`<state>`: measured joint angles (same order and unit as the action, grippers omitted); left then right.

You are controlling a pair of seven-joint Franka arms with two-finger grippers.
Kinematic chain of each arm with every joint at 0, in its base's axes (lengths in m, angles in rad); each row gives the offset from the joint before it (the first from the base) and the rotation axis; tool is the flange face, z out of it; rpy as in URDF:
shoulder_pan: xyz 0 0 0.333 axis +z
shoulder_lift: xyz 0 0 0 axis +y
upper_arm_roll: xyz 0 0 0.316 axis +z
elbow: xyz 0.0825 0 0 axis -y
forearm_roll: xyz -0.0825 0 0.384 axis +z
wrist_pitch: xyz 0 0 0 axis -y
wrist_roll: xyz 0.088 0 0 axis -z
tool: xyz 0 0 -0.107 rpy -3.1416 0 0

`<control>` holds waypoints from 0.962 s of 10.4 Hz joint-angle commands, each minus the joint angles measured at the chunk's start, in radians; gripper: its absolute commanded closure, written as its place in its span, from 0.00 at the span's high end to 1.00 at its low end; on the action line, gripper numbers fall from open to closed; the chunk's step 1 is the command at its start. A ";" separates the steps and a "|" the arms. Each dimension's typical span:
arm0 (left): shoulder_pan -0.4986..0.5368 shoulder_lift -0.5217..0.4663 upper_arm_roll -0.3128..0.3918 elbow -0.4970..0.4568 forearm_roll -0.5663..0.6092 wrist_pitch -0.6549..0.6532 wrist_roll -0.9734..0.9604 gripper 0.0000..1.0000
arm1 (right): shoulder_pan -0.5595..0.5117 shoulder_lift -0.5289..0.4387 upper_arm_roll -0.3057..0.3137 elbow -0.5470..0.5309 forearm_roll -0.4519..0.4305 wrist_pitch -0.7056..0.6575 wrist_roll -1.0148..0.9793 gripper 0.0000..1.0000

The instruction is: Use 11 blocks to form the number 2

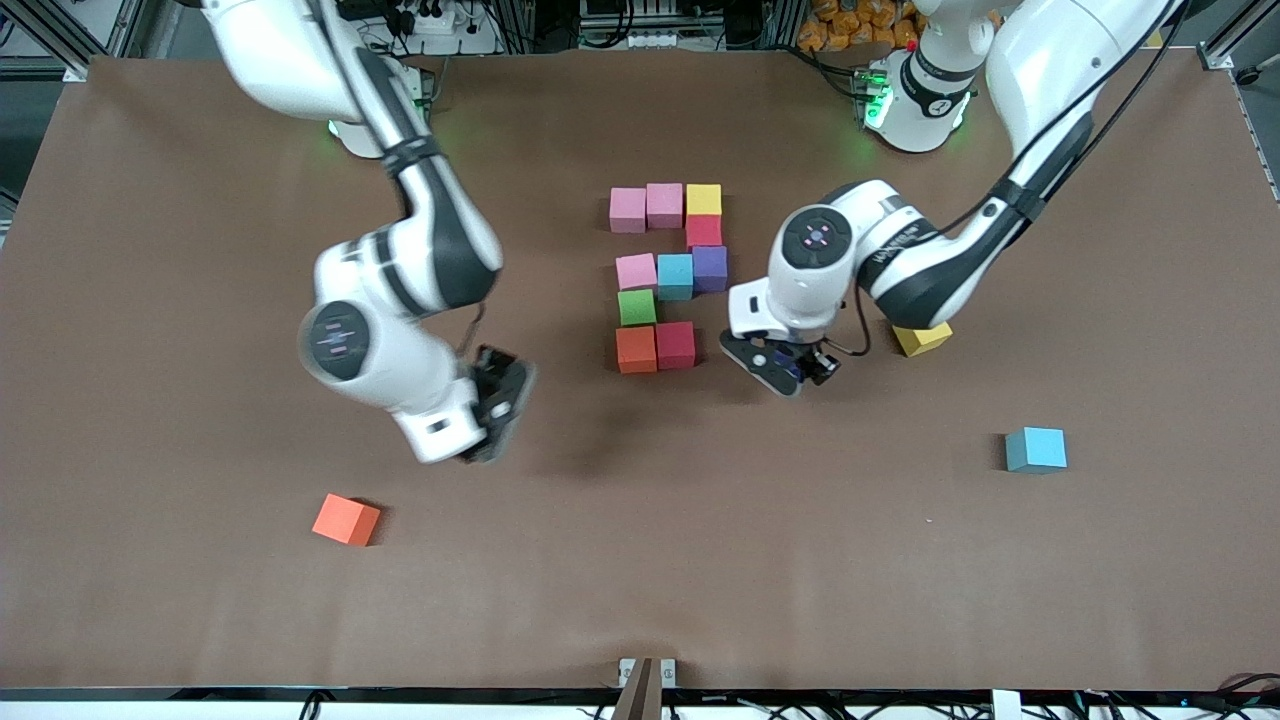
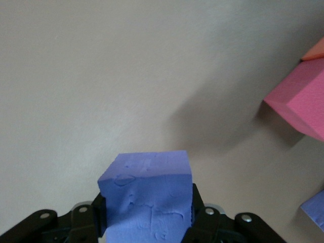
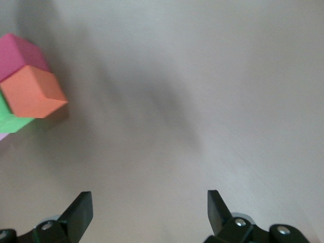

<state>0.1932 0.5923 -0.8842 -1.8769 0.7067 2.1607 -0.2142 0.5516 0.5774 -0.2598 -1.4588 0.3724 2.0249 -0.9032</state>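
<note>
Holding a purple block (image 2: 147,195) between its fingers, the left gripper (image 1: 793,368) hangs over bare table just beside the red block (image 1: 676,344) that ends the bottom row of the number 2 (image 1: 668,276). That row shows only two cubes, so the held block is judged to be the eleventh, meant for the open corner. The right gripper (image 1: 497,402) is in motion, jaws wide and empty, over the table toward its own end.
</note>
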 commanded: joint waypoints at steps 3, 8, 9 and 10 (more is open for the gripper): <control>-0.076 0.056 -0.001 -0.027 0.097 0.077 0.015 0.36 | -0.171 -0.117 -0.018 -0.018 -0.175 -0.090 0.126 1.00; -0.094 0.092 0.005 -0.022 0.100 0.077 0.313 0.36 | -0.281 -0.192 -0.029 0.123 -0.230 -0.367 0.404 1.00; -0.094 0.092 0.005 -0.022 0.102 0.077 0.356 0.36 | -0.292 -0.192 -0.051 0.180 -0.246 -0.409 0.435 1.00; -0.094 0.092 0.005 -0.022 0.102 0.080 0.375 0.36 | -0.295 -0.195 -0.065 0.195 -0.242 -0.417 0.451 1.00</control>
<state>0.1012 0.6812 -0.8794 -1.9039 0.7844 2.2314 0.1202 0.2743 0.3812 -0.3205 -1.3176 0.1514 1.6486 -0.5030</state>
